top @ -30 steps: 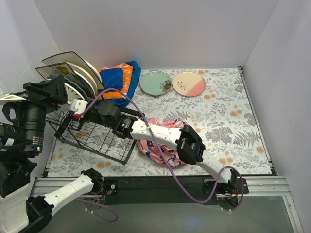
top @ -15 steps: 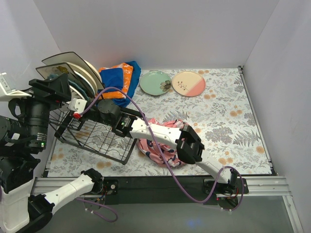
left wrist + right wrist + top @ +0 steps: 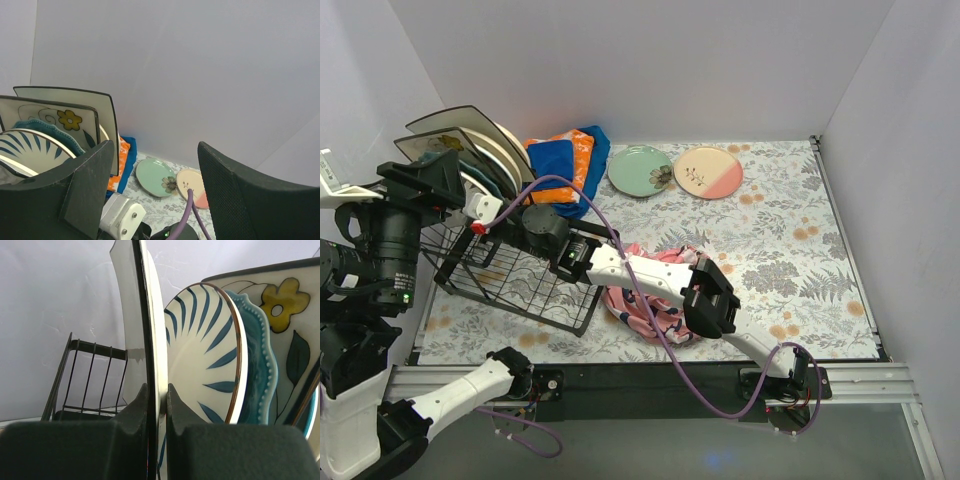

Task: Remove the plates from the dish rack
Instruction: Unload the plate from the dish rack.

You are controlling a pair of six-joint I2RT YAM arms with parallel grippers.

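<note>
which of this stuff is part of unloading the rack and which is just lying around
Job: dish rack; plates standing in it; pale plate pinched by the right gripper; mint green plate and cream-and-pink plate, flat on the table.
Lying about: pink patterned cloth; folded blue-orange cloths.
</note>
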